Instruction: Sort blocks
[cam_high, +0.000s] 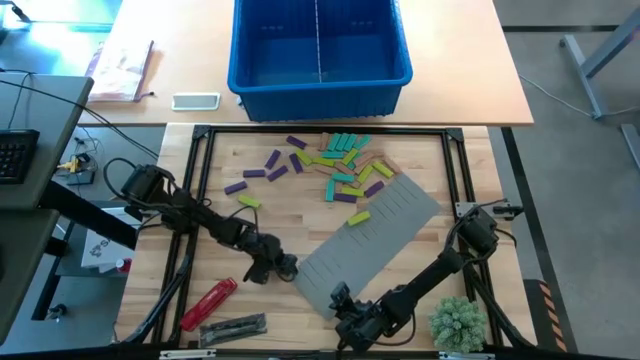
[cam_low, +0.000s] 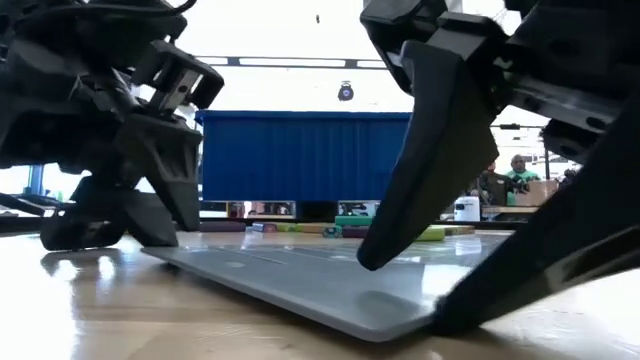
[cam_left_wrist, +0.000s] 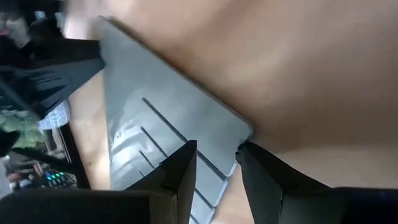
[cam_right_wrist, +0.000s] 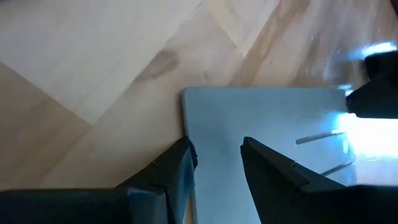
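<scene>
A flat grey mat (cam_high: 385, 225) with slits lies slantwise on the wooden table (cam_high: 270, 215). One lime block (cam_high: 358, 217) rests on it. The other blocks (cam_high: 343, 160), purple, lime, teal and tan, lie scattered on the table past the mat's far end. My left gripper (cam_high: 283, 268) is at the mat's left corner. My right gripper (cam_high: 342, 297) is at its near corner. Both are part open around the mat. My left gripper straddles the mat's edge next to its left corner (cam_left_wrist: 239, 140), coming slanting down from the table's left. One finger (cam_left_wrist: 180, 171) lies over the top face; the other (cam_left_wrist: 264, 177) is at the edge, over or under I cannot tell. My right gripper straddles the mat at its near corner (cam_right_wrist: 189, 102), slanting down from the near right. One finger (cam_low: 375, 250) hovers above the top face and the other (cam_low: 460, 315) reaches the corner from below. That corner (cam_low: 425, 328) stands a little off the table.
A blue bin (cam_high: 320, 45) stands beyond the table's far edge. A red cylindrical tool (cam_high: 208, 303) and a dark flat object (cam_high: 235, 327) lie near the front left. A green tuft (cam_high: 458, 322) sits at the front right. A black frame (cam_high: 200, 180) borders the table.
</scene>
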